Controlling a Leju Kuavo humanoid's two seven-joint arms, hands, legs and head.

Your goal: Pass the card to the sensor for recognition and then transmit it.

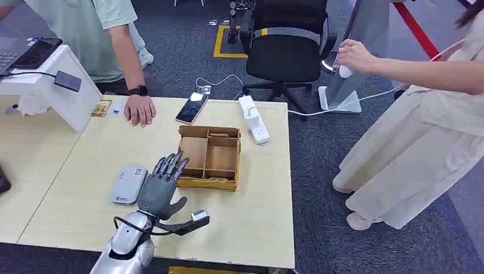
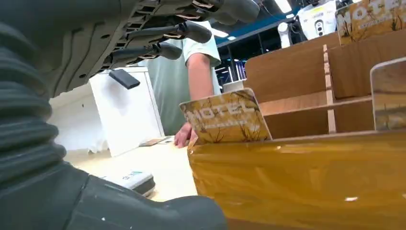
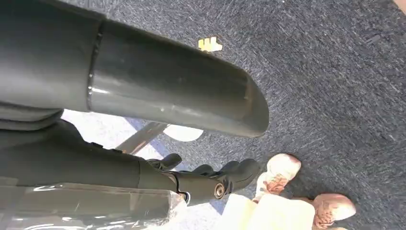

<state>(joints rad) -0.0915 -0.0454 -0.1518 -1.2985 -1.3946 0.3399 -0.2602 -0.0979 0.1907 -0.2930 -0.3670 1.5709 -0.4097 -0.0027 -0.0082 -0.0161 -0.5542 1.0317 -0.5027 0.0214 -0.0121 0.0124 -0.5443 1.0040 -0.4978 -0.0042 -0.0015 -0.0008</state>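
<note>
Near the front edge of the pale wooden tabletop (image 1: 257,228), in the head view, the left hand (image 1: 161,188) is held empty with fingers spread, fingertips at the near left corner of the compartmented wooden card box (image 1: 209,157); the grey card sensor (image 1: 128,184) lies just beside it, presumably kept within reach. In the left wrist view, a yellow "HOTEL" card (image 2: 225,117) is seen standing upright in the box, beyond the fingers (image 2: 191,31), untouched. In the right wrist view, the right hand (image 3: 210,179) hangs over carpet, fingers open, holding nothing.
</note>
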